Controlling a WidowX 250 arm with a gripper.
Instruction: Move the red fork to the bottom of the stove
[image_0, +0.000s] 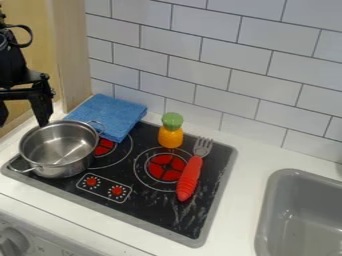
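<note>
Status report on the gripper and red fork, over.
Black two-finger gripper open, empty, upper left. Red-handled metal fork lying on black stovetop, right side. Nothing atop it; orange-and-green toy bottle stands beside tines.

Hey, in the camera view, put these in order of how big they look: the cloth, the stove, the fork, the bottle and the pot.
1. Stove
2. Pot
3. Cloth
Then fork and bottle, too close to rank: the fork is longer, the bottle wider.
</note>
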